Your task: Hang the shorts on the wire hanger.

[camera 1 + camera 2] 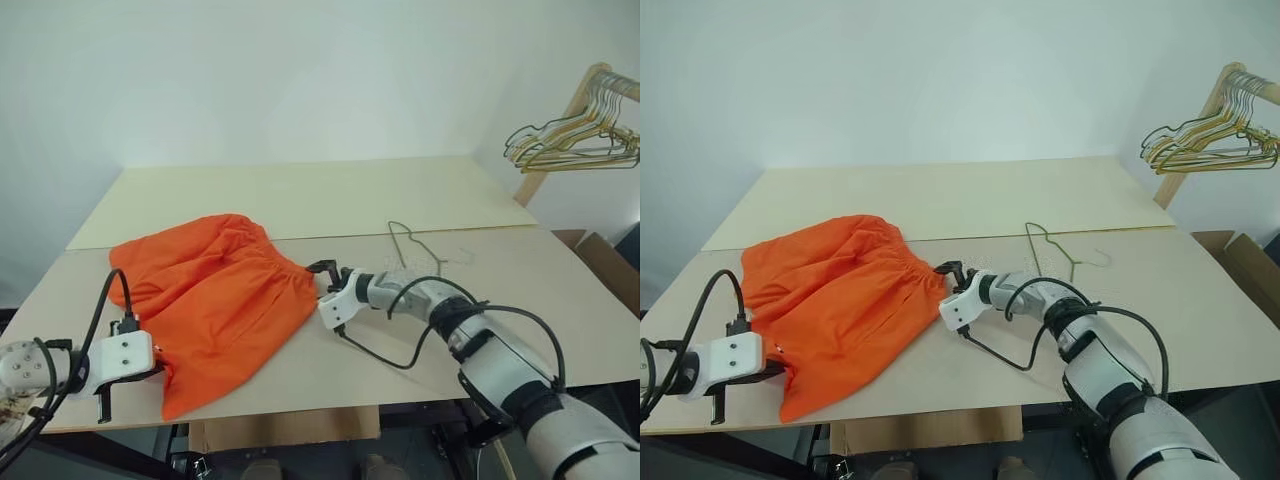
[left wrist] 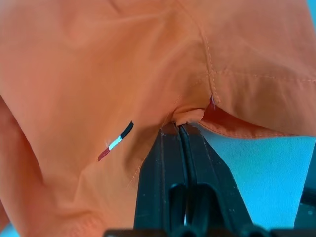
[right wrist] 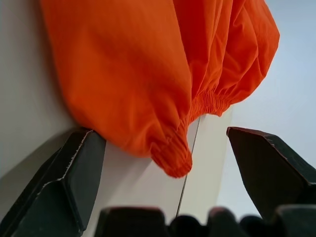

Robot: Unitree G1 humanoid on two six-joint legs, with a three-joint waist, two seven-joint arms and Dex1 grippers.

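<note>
**A:** Looking at the table, where do the task's things lie?

**B:** The bright orange fabric shorts [image 1: 215, 300] are spread on the pale wooden table [image 1: 300, 200], toward the robot's left. The thin dark wire hanger [image 1: 1052, 250] lies flat on the same table, well apart from the shorts, behind the right forearm.

**A:** And the two pincers?

**B:** The left gripper [image 2: 181, 129] is clamped tight on a fold of the shorts near the hem, beside a small striped mark [image 2: 115, 142]. The right gripper [image 3: 165, 143] has its jaws spread wide and holds nothing; the gathered elastic waistband [image 3: 173, 155] sits between its two black fingers [image 3: 74, 168], and I cannot tell whether they touch it.

**A:** So which step is this?

**B:** I judge it to be the grasping of the garment: one corner is secured, the waistband not yet taken. Nothing is on the hanger.

**A:** What does the next move ask for?

**B:** Probably closing the right jaws on that waistband corner, deep enough to catch the elastic and not just loose cloth. After that the shorts must be lifted and brought across to the hanger.
</note>
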